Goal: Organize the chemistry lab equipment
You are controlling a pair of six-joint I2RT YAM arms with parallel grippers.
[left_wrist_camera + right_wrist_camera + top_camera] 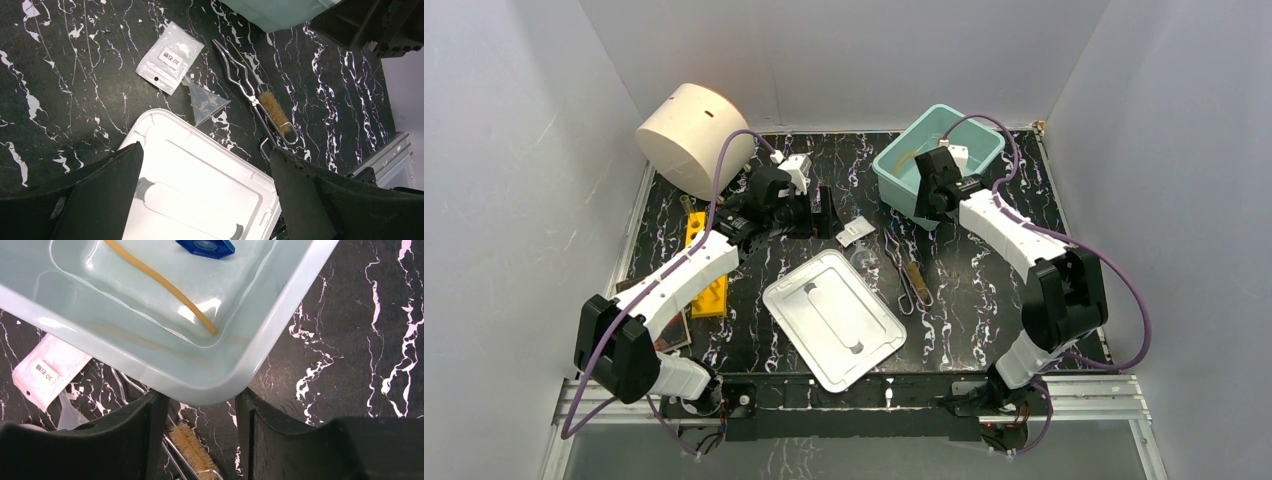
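The teal bin (984, 150) stands at the back right; in the right wrist view the bin (280, 310) holds tan rubber tubing (165, 285) and a blue cap (205, 246). My right gripper (927, 208) (201, 401) hovers open over the bin's near corner, nothing between its fingers. On the table lie a white packet (854, 233) (170, 57), a clear funnel (864, 260) (207, 102), metal tongs (902, 268) (245, 75) and a bristle brush (916, 276) (274, 110) (192, 450). My left gripper (822, 213) (207, 195) is wide open and empty above the white lid (834, 318) (200, 185).
A large white cylinder (694, 140) lies at the back left. A yellow block (707, 265) and a dark-covered book (669, 330) sit at the left edge beside the left arm. White walls close in the table on three sides.
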